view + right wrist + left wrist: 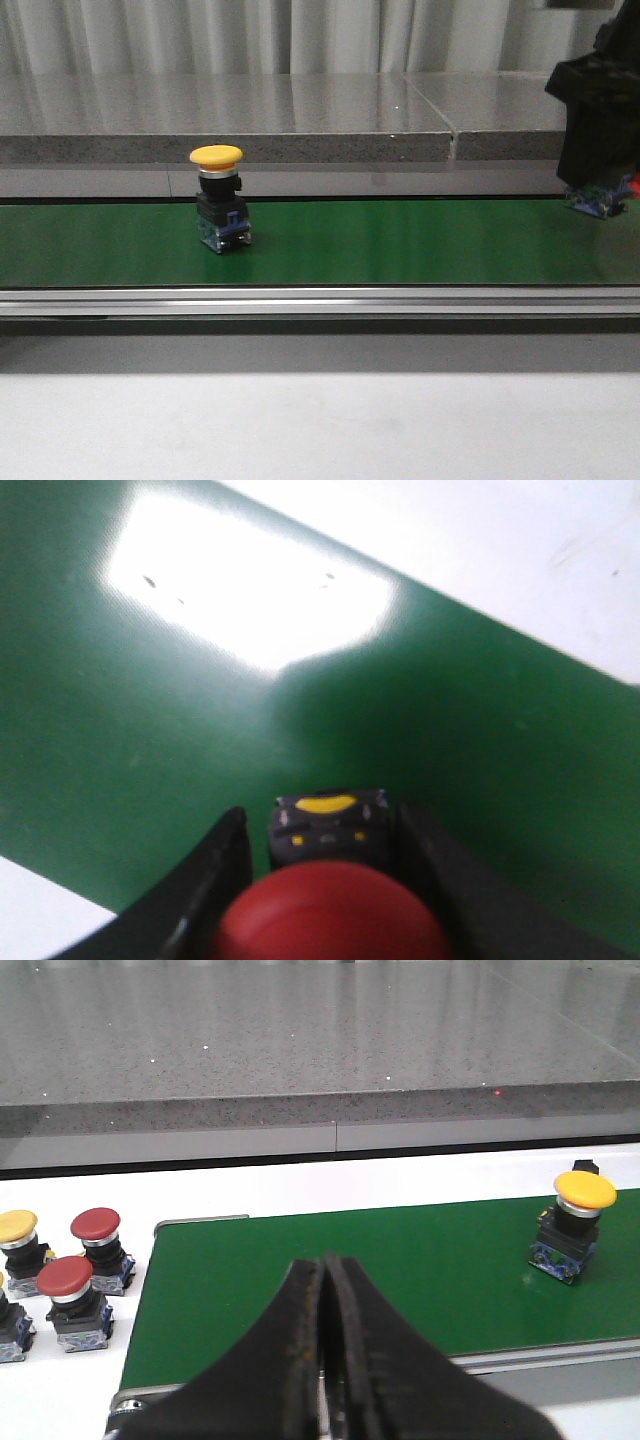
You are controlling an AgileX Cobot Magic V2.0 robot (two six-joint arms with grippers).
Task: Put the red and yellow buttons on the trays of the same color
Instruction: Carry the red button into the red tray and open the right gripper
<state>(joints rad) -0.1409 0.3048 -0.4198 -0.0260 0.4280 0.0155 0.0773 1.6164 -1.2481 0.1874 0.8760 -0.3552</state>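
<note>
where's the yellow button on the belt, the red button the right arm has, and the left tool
yellow button [216, 155]: front view, on its yellow cap
red button [330, 912]: right wrist view, on its red cap
left tool [326, 1335]: left wrist view, where the closed fingers meet

Green conveyor belt [400, 245], aluminium rail [320, 301] along it, grey stone counter [280, 105] behind

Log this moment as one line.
right end effector: around red button, over green belt | left end effector: shut, empty | yellow button: upright on belt
</note>
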